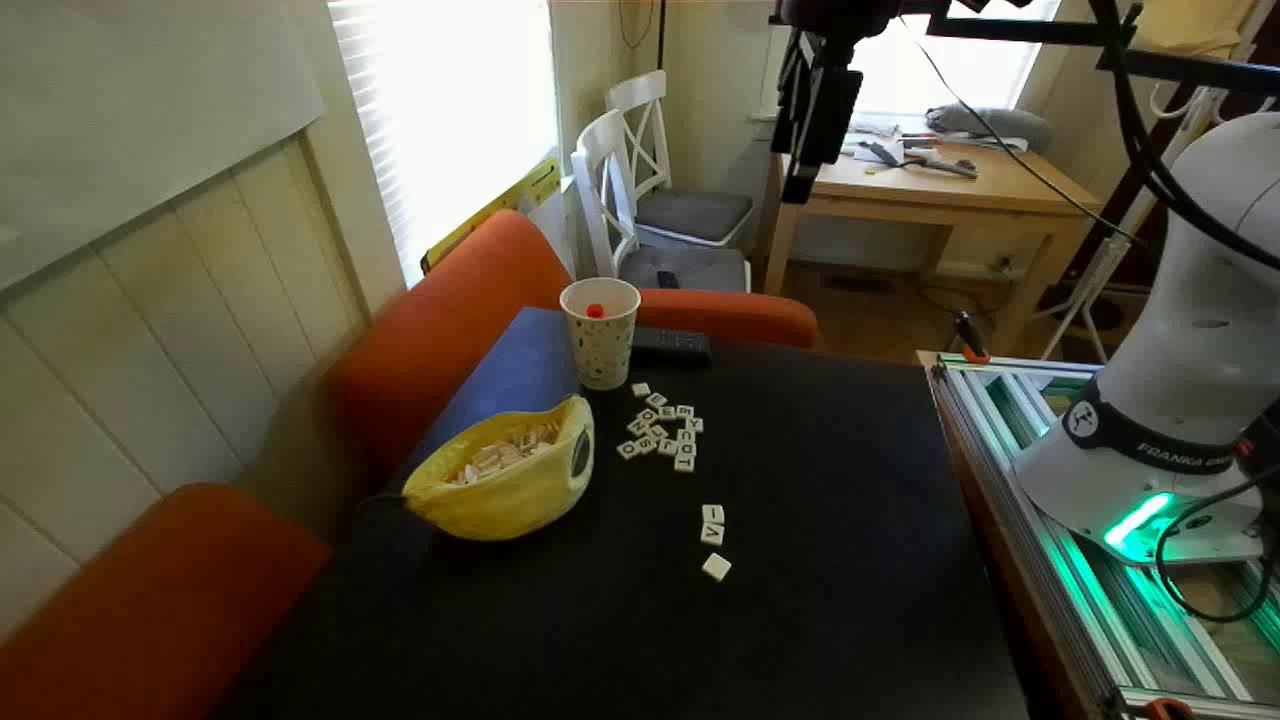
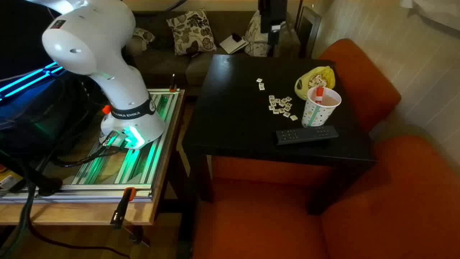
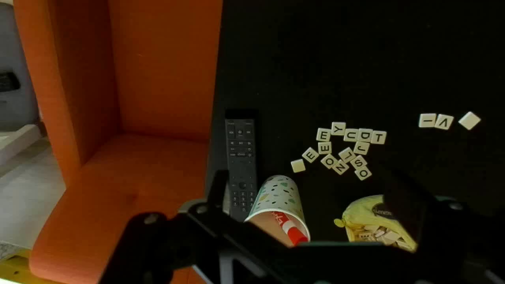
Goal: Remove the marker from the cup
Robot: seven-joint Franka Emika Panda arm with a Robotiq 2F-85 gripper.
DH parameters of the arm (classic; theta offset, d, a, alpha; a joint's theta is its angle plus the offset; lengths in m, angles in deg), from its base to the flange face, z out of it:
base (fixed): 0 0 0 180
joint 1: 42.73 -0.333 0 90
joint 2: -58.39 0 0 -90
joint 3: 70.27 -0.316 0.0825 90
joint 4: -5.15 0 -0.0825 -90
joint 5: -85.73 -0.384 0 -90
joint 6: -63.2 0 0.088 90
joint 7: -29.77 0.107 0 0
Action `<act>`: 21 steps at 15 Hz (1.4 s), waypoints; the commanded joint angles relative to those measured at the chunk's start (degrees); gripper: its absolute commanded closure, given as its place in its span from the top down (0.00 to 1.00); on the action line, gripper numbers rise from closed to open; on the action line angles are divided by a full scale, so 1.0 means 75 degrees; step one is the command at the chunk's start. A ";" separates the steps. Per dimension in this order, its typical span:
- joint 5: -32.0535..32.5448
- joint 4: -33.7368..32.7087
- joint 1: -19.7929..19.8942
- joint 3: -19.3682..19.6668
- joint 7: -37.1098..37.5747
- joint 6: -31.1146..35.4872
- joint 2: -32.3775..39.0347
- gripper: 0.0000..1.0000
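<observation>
The cup (image 1: 602, 352) is off-white with small coloured specks and stands upright on the black table in both exterior views (image 2: 313, 116). The red marker (image 2: 319, 95) leans inside it, its red end near the rim; only the red tip (image 1: 595, 311) shows in an exterior view. In the wrist view the cup (image 3: 278, 197) and the marker (image 3: 291, 228), red with a white band, are partly covered by the gripper body. My gripper (image 3: 309, 191) is open and empty, its fingers wide apart. It hangs high above the table, away from the cup, in both exterior views (image 1: 800, 180) (image 2: 273, 37).
A black remote (image 2: 306, 135) lies beside the cup. A yellow banana-shaped pouch (image 1: 510, 505) full of tiles is close to the cup. Several white letter tiles (image 3: 351, 136) lie scattered on the table (image 1: 830, 560). An orange seat (image 2: 262, 216) borders the table.
</observation>
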 commanded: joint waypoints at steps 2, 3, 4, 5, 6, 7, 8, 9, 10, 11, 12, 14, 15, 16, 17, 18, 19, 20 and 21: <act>0.0027 -0.0018 -0.0059 0.0048 0.0026 -0.0026 0.0003 1.00; 0.0027 -0.0018 -0.0059 0.0048 0.0026 -0.0026 0.0003 1.00; 0.0027 -0.0018 -0.0059 0.0048 0.0026 -0.0026 0.0003 1.00; 0.0027 -0.0018 -0.0059 0.0048 0.0026 -0.0026 0.0003 1.00; 0.0027 -0.0018 -0.0059 0.0048 0.0026 -0.0026 0.0003 1.00; 0.0027 -0.0018 -0.0059 0.0048 0.0026 -0.0026 0.0003 1.00; 0.0027 -0.0018 -0.0059 0.0048 0.0026 -0.0026 0.0003 1.00; 0.0027 -0.0018 -0.0059 0.0048 0.0026 -0.0026 0.0003 1.00; -0.0081 -0.0186 -0.0129 0.0020 0.0039 -0.0035 0.0206 1.00; -0.0233 -0.0367 -0.0196 0.0003 0.0089 -0.0121 0.0395 1.00; -0.0512 -0.0703 -0.0285 -0.0016 0.0226 -0.0352 0.0744 1.00; -0.0981 -0.1330 -0.0359 -0.0047 0.0597 -0.0807 0.1361 1.00; -0.1145 -0.1691 -0.0322 -0.0058 0.0857 -0.1012 0.1715 1.00; -0.1308 -0.2068 -0.0308 -0.0006 0.0946 -0.1262 0.2055 1.00; -0.1449 -0.2407 -0.0259 0.0036 0.1117 -0.1443 0.2362 1.00; -0.1562 -0.2728 -0.0192 0.0091 0.1298 -0.1565 0.2661 1.00; -0.1657 -0.3013 -0.0117 0.0174 0.1456 -0.1640 0.2953 1.00; -0.1812 -0.3259 -0.0073 0.0266 0.1565 -0.1742 0.3198 1.00; -0.1955 -0.3422 0.0001 0.0382 0.1641 -0.1753 0.3433 1.00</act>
